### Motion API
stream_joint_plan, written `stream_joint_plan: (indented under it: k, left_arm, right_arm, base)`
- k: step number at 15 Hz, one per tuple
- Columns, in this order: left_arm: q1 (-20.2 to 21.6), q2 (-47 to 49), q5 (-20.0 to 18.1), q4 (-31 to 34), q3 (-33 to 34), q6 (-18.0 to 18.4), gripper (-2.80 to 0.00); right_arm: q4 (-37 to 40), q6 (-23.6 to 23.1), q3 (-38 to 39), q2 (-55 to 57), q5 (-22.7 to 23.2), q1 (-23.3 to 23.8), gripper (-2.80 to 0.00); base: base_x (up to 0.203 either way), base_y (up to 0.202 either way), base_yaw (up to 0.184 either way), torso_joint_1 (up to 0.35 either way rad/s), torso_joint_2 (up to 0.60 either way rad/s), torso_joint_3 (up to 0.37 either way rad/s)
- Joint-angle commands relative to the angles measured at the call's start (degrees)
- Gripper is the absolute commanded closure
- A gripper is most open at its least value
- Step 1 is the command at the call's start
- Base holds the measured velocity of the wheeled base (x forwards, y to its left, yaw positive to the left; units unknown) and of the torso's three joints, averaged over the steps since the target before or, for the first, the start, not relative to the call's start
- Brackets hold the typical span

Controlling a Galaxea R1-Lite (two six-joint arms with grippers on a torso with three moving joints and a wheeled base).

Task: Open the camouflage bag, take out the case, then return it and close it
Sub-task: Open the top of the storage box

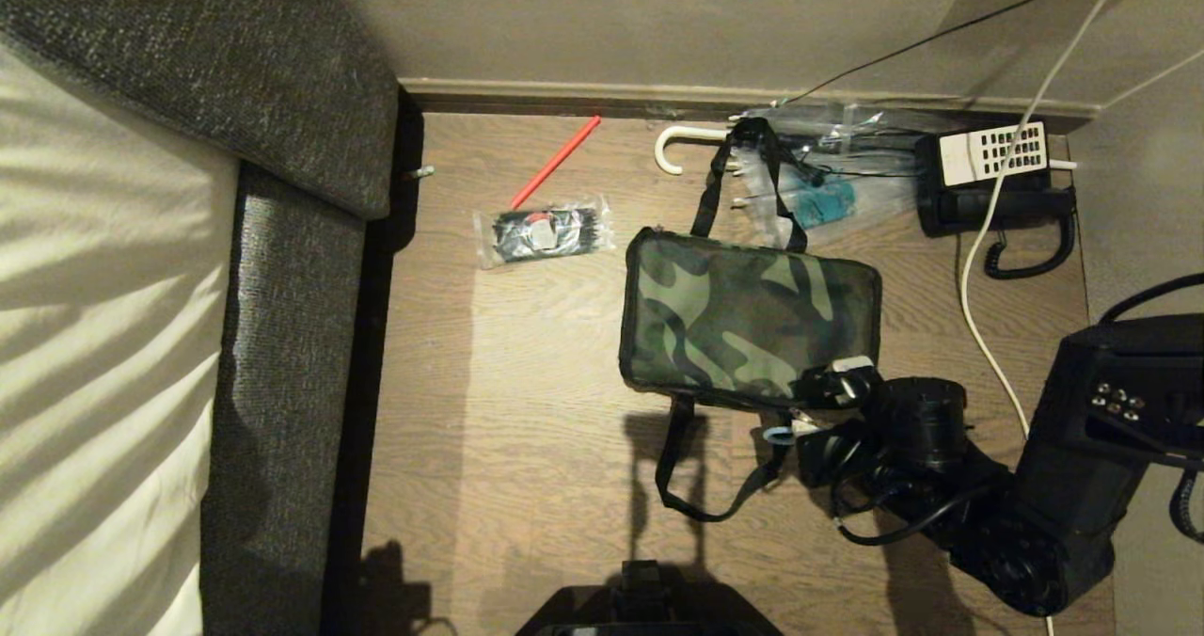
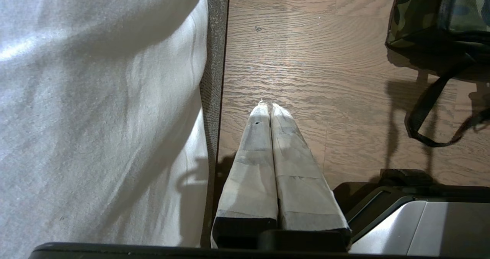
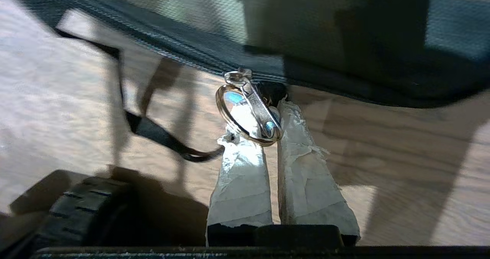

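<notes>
The camouflage bag (image 1: 748, 325) lies flat and zipped on the wooden floor, its black straps trailing front and back. My right gripper (image 1: 798, 420) is at the bag's near right corner. In the right wrist view the right gripper (image 3: 264, 109) is shut on the metal zipper pull (image 3: 258, 105), which carries a gold ring (image 3: 245, 135), right at the end of the black zipper (image 3: 183, 48). The case is in view. My left gripper (image 2: 268, 107) hangs parked and shut over bare floor beside the bed, well away from the bag's corner (image 2: 432, 17).
A grey-edged bed (image 1: 282, 335) borders the floor on the left. Along the back wall lie a black telephone (image 1: 997, 180), clear plastic with a white hooked handle (image 1: 673, 147), a red stick (image 1: 555, 161) and a clear packet of black items (image 1: 544, 231). A white cable (image 1: 988, 269) runs down the right.
</notes>
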State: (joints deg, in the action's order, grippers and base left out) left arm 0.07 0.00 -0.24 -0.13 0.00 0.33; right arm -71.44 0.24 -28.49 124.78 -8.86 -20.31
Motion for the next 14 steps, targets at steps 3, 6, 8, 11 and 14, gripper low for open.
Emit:
stream_joint_plan:
  k: [3,6,8,11,14]
  left_arm:
    - [0.0,0.0,0.0,0.0,0.1,0.0,0.0]
    - [0.0,-0.1,0.0,0.0,0.1,0.0,0.0]
    - [0.0,0.0,0.0,0.0,0.1,0.0,0.0]
    - [0.0,-0.1,0.0,0.0,0.1,0.0,0.0]
    - [0.0,-0.1,0.0,0.0,0.1,0.0,0.0]
  right_arm:
    - [-0.5,-2.6,-0.5,0.1,1.3,4.2,0.0]
    - [-0.4,-4.7,-0.2,-0.4,3.0,6.5,0.0]
    - [0.7,-6.4,0.1,-1.3,3.1,7.9,0.0]
    - [2.2,-7.8,0.1,-2.4,3.9,9.5,0.0]
    - [2.3,-8.2,0.0,-2.5,4.0,10.9,0.0]
  base:
    - [0.0,0.0,0.0,0.0,0.0,0.0]
    - [0.0,0.0,0.0,0.0,0.0,0.0]
    - [0.0,0.0,0.0,0.0,0.0,0.0]
    - [0.0,0.0,0.0,0.0,0.0,0.0]
    - [0.0,0.0,0.0,0.0,0.0,0.0]
